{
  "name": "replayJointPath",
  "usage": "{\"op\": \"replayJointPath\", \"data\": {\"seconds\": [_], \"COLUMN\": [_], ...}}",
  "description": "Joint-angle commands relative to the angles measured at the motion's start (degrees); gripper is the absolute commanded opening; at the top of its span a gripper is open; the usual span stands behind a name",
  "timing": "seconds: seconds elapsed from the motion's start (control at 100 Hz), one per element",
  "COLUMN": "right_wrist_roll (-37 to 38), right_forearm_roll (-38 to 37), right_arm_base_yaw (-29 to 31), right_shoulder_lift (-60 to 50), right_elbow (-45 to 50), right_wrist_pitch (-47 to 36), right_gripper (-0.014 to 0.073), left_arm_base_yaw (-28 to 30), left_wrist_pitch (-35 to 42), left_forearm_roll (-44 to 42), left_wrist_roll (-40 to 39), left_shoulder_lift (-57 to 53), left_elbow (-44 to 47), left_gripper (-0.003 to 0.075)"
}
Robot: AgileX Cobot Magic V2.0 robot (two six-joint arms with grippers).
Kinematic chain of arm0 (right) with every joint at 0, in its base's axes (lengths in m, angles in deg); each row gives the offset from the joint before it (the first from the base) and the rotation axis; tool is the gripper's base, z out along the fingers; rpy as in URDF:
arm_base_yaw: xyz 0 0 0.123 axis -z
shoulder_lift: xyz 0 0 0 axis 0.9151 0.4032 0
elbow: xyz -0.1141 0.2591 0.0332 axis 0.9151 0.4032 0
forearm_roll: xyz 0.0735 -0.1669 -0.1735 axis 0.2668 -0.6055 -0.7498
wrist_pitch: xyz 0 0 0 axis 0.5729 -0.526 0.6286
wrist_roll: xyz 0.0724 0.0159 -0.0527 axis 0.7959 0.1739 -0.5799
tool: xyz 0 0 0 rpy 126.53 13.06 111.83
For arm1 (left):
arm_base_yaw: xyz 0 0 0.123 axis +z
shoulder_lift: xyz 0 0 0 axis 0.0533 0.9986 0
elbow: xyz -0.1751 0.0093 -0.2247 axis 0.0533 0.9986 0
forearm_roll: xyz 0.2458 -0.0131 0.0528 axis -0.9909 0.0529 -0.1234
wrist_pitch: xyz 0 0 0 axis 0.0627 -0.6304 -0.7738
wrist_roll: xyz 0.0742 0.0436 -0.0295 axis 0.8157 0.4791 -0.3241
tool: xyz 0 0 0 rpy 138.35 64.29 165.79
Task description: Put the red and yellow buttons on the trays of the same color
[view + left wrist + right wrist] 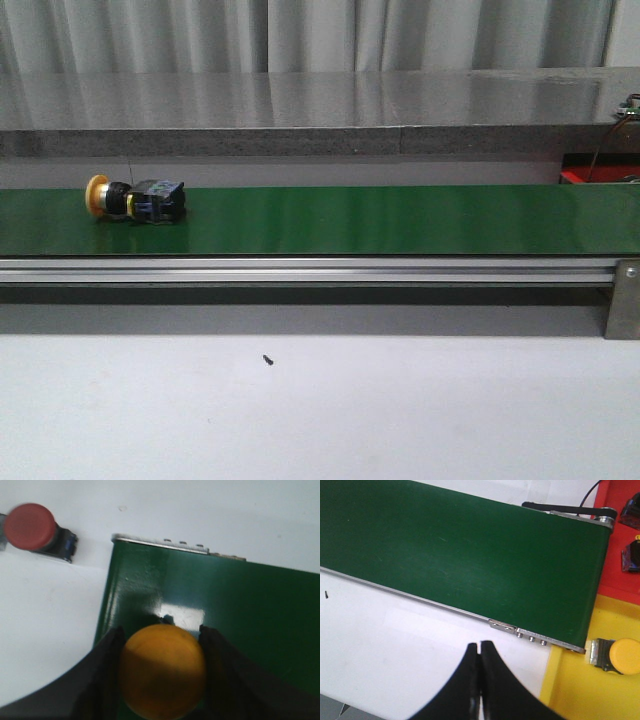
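text: none legible | labels: none | brands: none | numbers: none | buttons, green belt, trays and table carry no readable marking in any view

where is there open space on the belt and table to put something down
Most of the green belt is bare, from the yellow button at its left end all the way right. The white table in front of the rail is open too, apart from a small dark speck. The yellow tray already holds one button.
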Motion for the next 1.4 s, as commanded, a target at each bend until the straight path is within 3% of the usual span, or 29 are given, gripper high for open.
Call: {"op": "replayJointPath", "data": {"seconds": [0.0, 0.24, 0.36, 0.51, 0.65, 0.9, 1.18, 1.39], "right_wrist_roll": [-0.1, -0.1, -0.1, -0.1, -0.1, -0.1, -0.1, -0.1], "right_forearm_roll": [0.3, 0.3, 0.3, 0.3, 0.3, 0.3, 0.3, 0.3], "right_arm_base_yaw": [-0.1, -0.1, -0.1, -0.1, -0.1, -0.1, -0.1, -0.1], "right_shoulder_lift": [-1.4, -1.4, -1.4, -1.4, -1.4, -1.4, -1.4, -1.4], "right_elbow": [-1.4, -1.4, -1.4, -1.4, -1.4, -1.4, -1.4, -1.4], "right_wrist_pitch": [-2.2, -2.2, -2.2, -2.2, -2.2, -2.2, -2.2, -2.3], "right_gripper": [-0.0071, -0.0071, -0.0071, -0.0071, -0.0071, -0.0071, -0.0071, -0.0071], "left_arm_base_yaw": [-1.6, -3.6, -3.6, -3.6, -3.6, -3.6, -3.6, -3.6], "left_wrist_pitch": [3.8, 3.2, 2.3, 1.6, 2.3, 2.4, 4.4, 6.1], "left_forearm_roll": [1.2, 1.2, 1.1, 1.1, 2.6, 6.1, 11.4, 11.5], "left_wrist_roll": [0.1, 0.7, 1.4, 1.7, 1.8, 2.7, 8.4, 10.8], "left_shoulder_lift": [-3.7, -3.7, -3.7, -3.7, -3.7, -5.5, -14.6, -23.5], "left_elbow": [0.0, 0.4, 0.4, 0.4, 0.4, -1.6, -3.0, 3.1], "left_gripper": [-0.0019, 0.0004, 0.0143, 0.0386, 0.0495, 0.0505, 0.0505, 0.0505]}}
